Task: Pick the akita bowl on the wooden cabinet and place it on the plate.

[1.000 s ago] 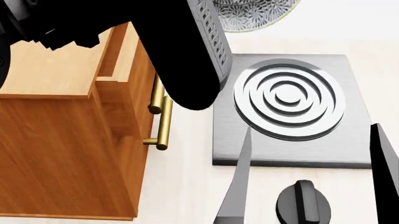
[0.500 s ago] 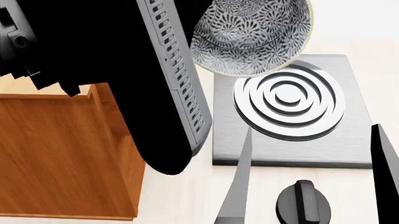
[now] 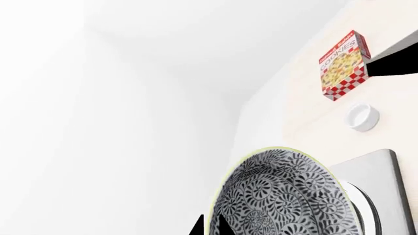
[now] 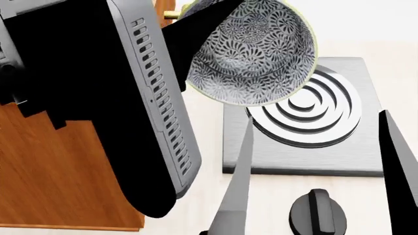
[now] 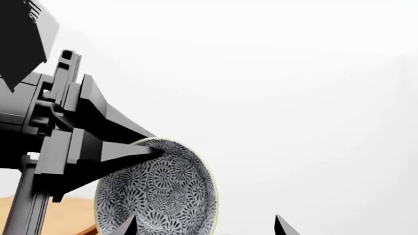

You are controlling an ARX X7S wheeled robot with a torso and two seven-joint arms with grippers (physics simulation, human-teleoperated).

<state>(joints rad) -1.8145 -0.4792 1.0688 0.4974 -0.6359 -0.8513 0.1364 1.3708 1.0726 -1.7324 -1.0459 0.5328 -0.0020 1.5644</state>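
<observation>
The akita bowl (image 4: 251,54), black-and-white floral with a pale rim, hangs tilted in the air above the far-left part of the grey stove slab. My left gripper (image 4: 196,14) is shut on its rim; in the left wrist view the two dark fingertips straddle the rim of the bowl (image 3: 284,196). The right wrist view shows the bowl (image 5: 156,188) side-on with the left gripper (image 5: 153,147) pinching its edge. My right gripper (image 4: 320,171) is open and holds nothing, high over the stove's near edge. The wooden cabinet (image 4: 58,171) stands at the left. The plate is out of view.
A grey stove slab (image 4: 346,156) with a ringed burner lies under the bowl, and a black knob (image 4: 318,213) sits in front of it. A cookie box (image 3: 344,63) and a small white cup (image 3: 362,116) lie on the pale counter beyond the stove.
My left arm has brought the bowl lower and nearer, and it now hangs over the stove's far-left part. The right gripper's fingers have edged up slightly.
</observation>
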